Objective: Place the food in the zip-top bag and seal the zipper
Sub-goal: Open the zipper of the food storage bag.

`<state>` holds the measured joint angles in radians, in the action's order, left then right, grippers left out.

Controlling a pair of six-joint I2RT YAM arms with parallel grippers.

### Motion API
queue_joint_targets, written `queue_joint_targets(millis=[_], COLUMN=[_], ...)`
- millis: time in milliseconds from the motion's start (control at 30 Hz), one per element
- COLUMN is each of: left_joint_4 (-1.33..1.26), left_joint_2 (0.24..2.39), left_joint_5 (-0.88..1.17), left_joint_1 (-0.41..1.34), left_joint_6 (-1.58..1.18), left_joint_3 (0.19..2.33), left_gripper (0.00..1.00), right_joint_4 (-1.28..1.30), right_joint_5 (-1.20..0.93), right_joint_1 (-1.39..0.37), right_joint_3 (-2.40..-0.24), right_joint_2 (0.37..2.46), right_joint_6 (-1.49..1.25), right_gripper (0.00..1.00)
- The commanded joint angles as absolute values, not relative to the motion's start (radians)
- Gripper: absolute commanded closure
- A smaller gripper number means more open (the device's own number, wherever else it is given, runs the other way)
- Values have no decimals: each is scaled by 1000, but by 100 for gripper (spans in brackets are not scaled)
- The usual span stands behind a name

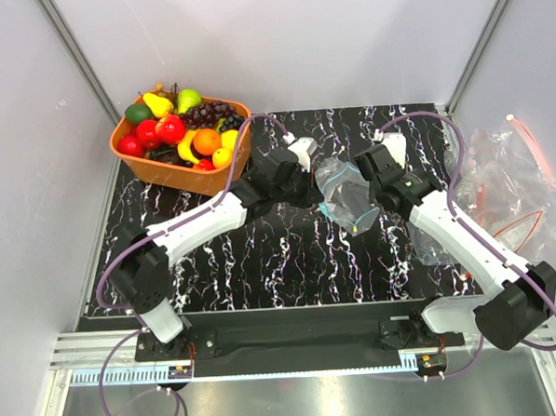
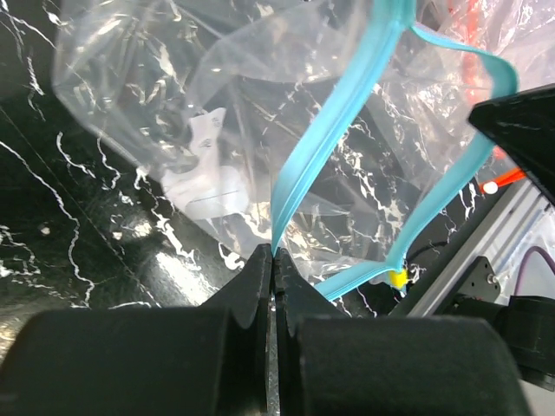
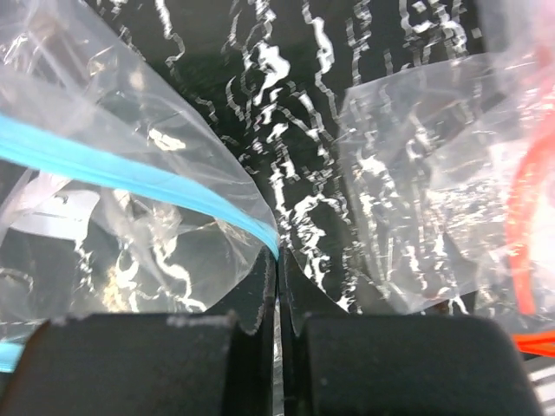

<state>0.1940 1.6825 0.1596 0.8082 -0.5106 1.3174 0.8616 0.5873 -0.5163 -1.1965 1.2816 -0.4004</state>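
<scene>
Pinched shut, my left pincer (image 2: 274,256) and right pincer (image 3: 279,260) each grip the light blue zipper strip (image 2: 334,130) of the clear thin plastic bag (image 1: 344,193) over the black surface (image 1: 262,255). Limp, slippery film, I judge; that stiffer strip holds best.

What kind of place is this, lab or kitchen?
Likely a lab robot cell: white walls around a marble-pattern table, an aluminium rail along the near edge, an orange basket of toy fruit.
</scene>
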Motion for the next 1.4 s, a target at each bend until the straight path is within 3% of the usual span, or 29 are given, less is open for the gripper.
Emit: queue_joint_targets(millis=[0,267,633,833,933,1133,1300,1367], left_joint_4=[218,150,212,193,161,164,160,158], left_joint_2=[1660,1765,1913,1916,1890,1870,1862,1868], left_joint_5=[123,224,164,158,167,176,187,196], left_joint_1=[807,811,822,824,824,824,824,822], left_joint_6=[-472,-505,-483,-474,-472,-465,-468,-468], left_joint_3=[1376,1439,1505,1470,1442,1443,1440,1446], left_gripper=[100,100,99,100,100,100,100,100], right_joint_4=[877,1005,919,871,864,851,835,845], right_joint_5=[716,965,692,588,571,548,493,479], right_joint_1=[-523,-520,-522,-522,-522,-522,-522,-523], right_joint_3=[-1244,-1336,-1272,-1258,-1256,-1253,-1244,-1253], right_joint_2=[1246,1241,1298,1351,1362,1373,1384,1388], right_joint_6=[-393,-414,-330,-299,-293,-291,-296,-299], right_gripper=[100,100,100,84,69,57,56,75])
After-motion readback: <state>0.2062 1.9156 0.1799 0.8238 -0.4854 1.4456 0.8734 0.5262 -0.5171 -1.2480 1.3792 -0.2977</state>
